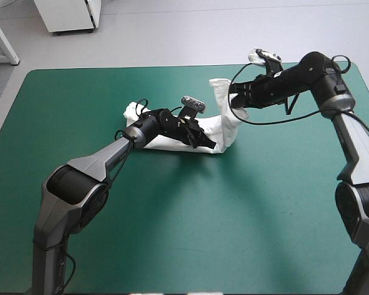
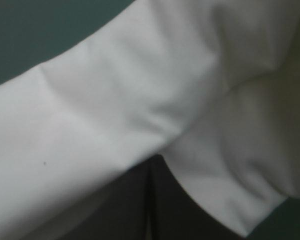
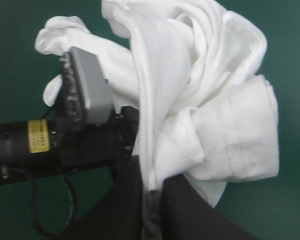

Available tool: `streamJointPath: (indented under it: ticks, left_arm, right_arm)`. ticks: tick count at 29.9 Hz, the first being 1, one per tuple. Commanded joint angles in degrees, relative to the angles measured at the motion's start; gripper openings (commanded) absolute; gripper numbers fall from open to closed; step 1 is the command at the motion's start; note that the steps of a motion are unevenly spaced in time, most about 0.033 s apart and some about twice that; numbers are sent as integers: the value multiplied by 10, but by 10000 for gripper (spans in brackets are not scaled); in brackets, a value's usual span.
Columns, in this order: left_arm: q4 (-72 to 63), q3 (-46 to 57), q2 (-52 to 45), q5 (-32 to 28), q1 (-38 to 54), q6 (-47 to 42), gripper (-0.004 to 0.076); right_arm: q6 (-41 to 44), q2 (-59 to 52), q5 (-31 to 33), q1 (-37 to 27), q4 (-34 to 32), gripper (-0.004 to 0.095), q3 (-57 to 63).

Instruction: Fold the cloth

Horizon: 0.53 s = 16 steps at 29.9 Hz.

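The white T-shirt (image 1: 229,123) lies as a crumpled heap at the middle of the table, toward its far side. One strand of it is pulled up to my right gripper (image 1: 235,103), which hangs just above the heap's right end. In the right wrist view the black fingers of that gripper (image 3: 151,200) are shut on the T-shirt (image 3: 230,130), with bunched folds hanging ahead. My left gripper (image 1: 210,145) lies low at the heap's near edge. In its own view the left gripper (image 2: 151,165) forms one arch, shut on nothing, against the T-shirt (image 2: 115,100), which fills the picture.
The teal-green cover (image 1: 234,233) stretches wide around the heap toward the near, left and right edges. The left arm's wrist (image 3: 90,145) sits right beside the strand held by the right gripper, so the two arms are close together over the heap.
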Motion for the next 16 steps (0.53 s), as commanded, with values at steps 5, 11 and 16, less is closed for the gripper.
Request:
streamJointPath:
  ticks: [5,11,16]
  left_arm:
    - [-7,-9,-21,5,-3,-3,-9]
    - [-6,-9,-21,8,-2,-10,-9]
    - [11,-9,-69,63,17,-50,-9]
  right_arm:
    - [-11,-36,-18,31,36,-19,-71]
    - [-4,-36,-17,31,41,-19,-81]
    - [-4,-33,-17,31,34,-19,-81]
